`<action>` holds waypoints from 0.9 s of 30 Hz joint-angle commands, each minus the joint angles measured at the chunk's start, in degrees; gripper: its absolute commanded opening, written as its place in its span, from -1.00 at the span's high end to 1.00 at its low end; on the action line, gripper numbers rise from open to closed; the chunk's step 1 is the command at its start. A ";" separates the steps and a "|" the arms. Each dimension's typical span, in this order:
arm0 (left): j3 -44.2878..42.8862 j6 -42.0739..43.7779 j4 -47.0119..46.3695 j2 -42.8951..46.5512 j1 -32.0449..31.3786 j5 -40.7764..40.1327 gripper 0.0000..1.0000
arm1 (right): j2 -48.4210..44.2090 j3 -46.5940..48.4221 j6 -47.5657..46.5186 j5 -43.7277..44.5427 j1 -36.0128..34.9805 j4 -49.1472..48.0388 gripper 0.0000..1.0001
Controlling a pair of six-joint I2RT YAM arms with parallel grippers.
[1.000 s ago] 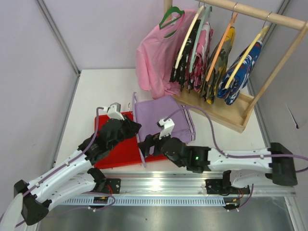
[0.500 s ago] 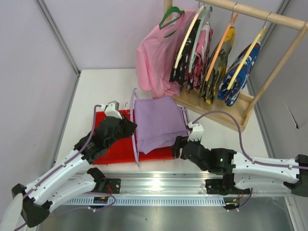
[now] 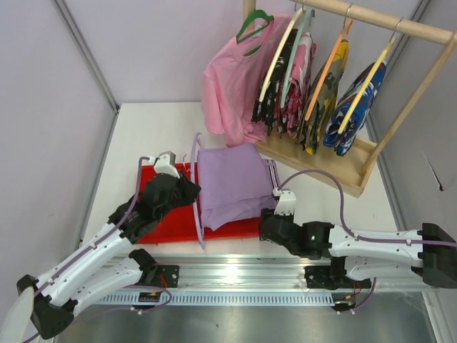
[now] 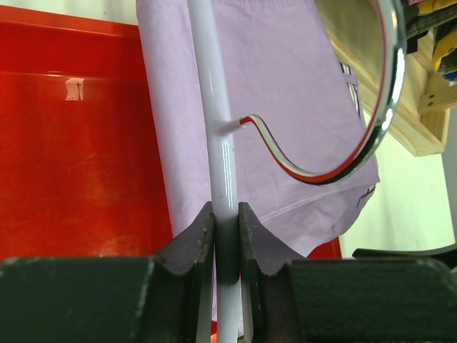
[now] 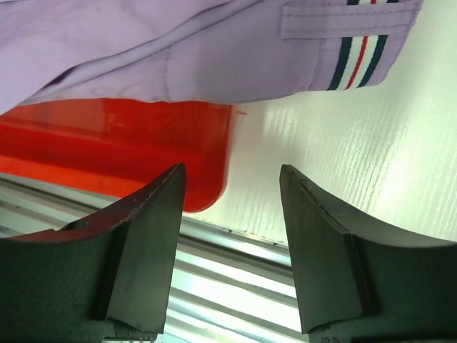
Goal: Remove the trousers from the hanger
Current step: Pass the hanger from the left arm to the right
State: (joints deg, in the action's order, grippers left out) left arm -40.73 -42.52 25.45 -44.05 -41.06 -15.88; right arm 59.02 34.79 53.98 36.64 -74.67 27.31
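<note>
The pale lavender trousers lie draped over a white hanger above the red tray. My left gripper is shut on the hanger's white bar, whose metal hook curls to the right. My right gripper stands open and empty, just below the trousers' striped waistband at the tray's near right corner. In the top view the right gripper sits beside that corner. The black, white-speckled trousers hang on the rack.
A wooden rack at the back right carries several hung garments, among them a pink shirt and a blue-red-white one. A metal rail runs along the near table edge.
My right gripper has moved down and to the right from above the trousers and narrowed its jaws. The trousers have barely shifted on the hanger. The left gripper keeps its hold.
</note>
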 commanded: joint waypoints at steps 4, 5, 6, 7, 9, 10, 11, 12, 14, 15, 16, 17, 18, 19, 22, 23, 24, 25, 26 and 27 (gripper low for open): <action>-4.44 3.32 0.82 1.95 1.24 -2.14 0.97 | 1.97 -2.61 0.61 -0.69 2.08 -6.91 -0.14; -4.62 3.41 1.00 2.04 1.42 -2.05 0.97 | 2.06 -2.97 0.00 -0.96 2.34 -8.57 -0.12; -4.62 3.50 1.09 2.04 1.42 -2.05 0.97 | 2.23 -3.23 -0.01 -1.05 2.51 -9.29 -0.04; -4.71 3.59 1.44 2.04 1.42 -2.05 0.97 | 2.24 -3.58 -0.01 -1.05 2.78 -9.73 0.02; -4.62 3.59 1.79 2.13 1.68 -2.14 0.97 | 2.67 -3.67 0.34 -0.70 3.13 -9.91 0.29; -4.71 3.67 2.14 2.22 1.86 -2.23 0.97 | 2.76 -3.67 0.60 0.00 3.31 -9.56 0.35; -4.62 3.68 2.23 2.30 2.12 -2.23 0.97 | 2.76 -3.76 1.13 0.36 3.39 -9.03 0.43; -4.71 3.68 2.32 2.30 2.21 -2.31 0.97 | 2.68 -3.85 1.39 0.79 3.48 -8.59 0.45; -4.53 3.68 2.85 2.57 2.82 -2.31 0.97 | 2.15 -4.11 2.18 1.94 3.75 -6.75 0.49; -4.71 3.50 3.20 2.66 3.00 -2.40 0.98 | 1.45 -4.20 3.14 2.29 3.83 -6.05 0.53; -4.54 3.50 3.46 3.00 3.09 -2.40 0.98 | 1.01 -4.29 3.76 2.99 3.83 -4.82 0.54; -4.53 3.41 4.07 3.36 3.26 -2.58 0.97 | 0.48 -4.72 4.12 3.17 3.75 -4.46 0.56; -4.62 3.32 4.60 3.79 3.27 -2.93 0.98 | -0.74 -4.99 4.90 3.35 3.75 -4.11 0.56; -4.71 3.24 5.13 4.67 3.27 -3.19 0.98 | -1.36 -5.34 5.26 3.43 3.75 -3.85 0.56; -4.80 3.15 7.15 6.69 3.35 -3.54 0.98 | -3.12 -6.66 7.02 4.14 3.75 -2.97 0.57; -4.62 3.23 7.76 7.05 3.35 -3.63 0.98 | -3.56 -6.83 7.28 4.57 3.49 -2.53 0.57; -4.80 3.15 9.08 7.49 3.35 -3.81 0.98 | -3.83 -6.92 7.81 5.10 3.31 -2.09 0.57; -4.62 3.15 9.70 7.75 3.35 -3.98 0.98 | -4.26 -6.84 8.86 5.54 3.13 -1.04 0.57; -4.45 3.06 10.14 8.36 3.35 -3.98 0.98 | -4.44 -6.84 9.13 5.98 2.61 -0.60 0.57; -3.92 2.62 10.84 8.72 3.35 -3.90 0.98 | -4.62 -6.75 9.65 6.94 2.34 -0.16 0.57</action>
State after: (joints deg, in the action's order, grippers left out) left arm -42.13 -41.45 35.33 -37.12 -38.70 -16.53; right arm 55.53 28.69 59.40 37.08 -71.81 22.37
